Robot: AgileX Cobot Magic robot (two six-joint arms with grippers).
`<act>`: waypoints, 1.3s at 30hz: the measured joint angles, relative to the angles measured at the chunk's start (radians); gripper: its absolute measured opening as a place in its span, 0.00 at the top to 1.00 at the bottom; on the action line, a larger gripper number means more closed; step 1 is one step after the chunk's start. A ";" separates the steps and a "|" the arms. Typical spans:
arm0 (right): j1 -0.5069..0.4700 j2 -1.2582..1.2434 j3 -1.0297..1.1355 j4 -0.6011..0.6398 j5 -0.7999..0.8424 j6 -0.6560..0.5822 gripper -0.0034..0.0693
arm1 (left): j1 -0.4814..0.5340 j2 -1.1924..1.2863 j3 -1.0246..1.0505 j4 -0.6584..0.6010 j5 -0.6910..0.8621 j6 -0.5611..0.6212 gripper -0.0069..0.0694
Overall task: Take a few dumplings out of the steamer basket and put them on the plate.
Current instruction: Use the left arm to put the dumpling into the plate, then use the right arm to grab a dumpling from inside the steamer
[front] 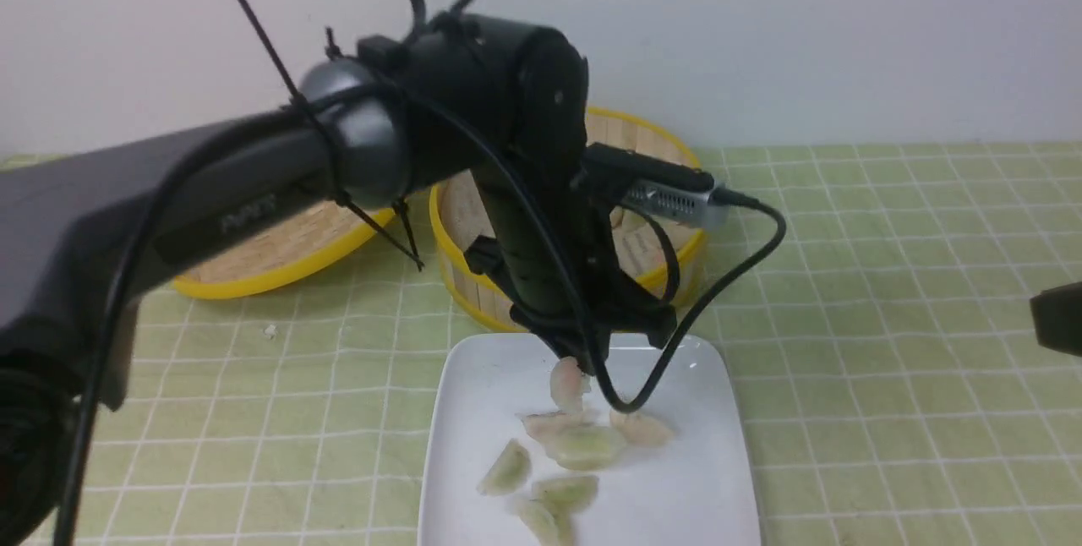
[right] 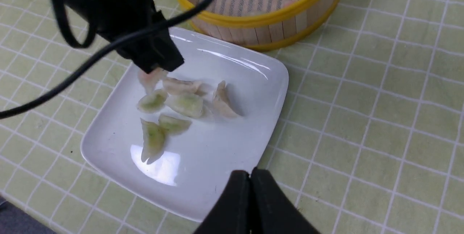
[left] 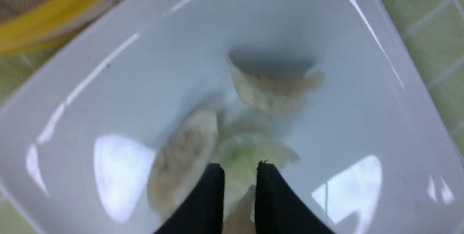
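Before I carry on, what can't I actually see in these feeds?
Steamer basket contents: front view, left arm covers them; right wrist view, top edge cuts them off.
Pinkish dumpling in the left hand: left wrist view blurred; touching the plate or not, unclear.
Right hand: front view, cropped by the right edge.

One mark only: faint raised lettering (front: 249, 212) on the side of the left arm (front: 101, 191), dark on dark and blurred. It looks like "PiPER" — the letters are not sharp enough to be sure. No other writing is legible in any view.
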 joint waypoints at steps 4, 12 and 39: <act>0.000 0.000 0.000 0.000 0.000 -0.011 0.97 | 0.001 0.048 0.000 0.037 -0.131 0.000 0.79; 0.000 0.000 -0.001 0.000 -0.054 -0.015 0.97 | 0.001 0.103 0.000 0.111 -0.193 -0.003 0.49; 0.167 1.075 -0.809 -0.055 -0.085 -0.211 0.96 | 0.004 -0.761 0.326 0.310 0.107 -0.227 0.92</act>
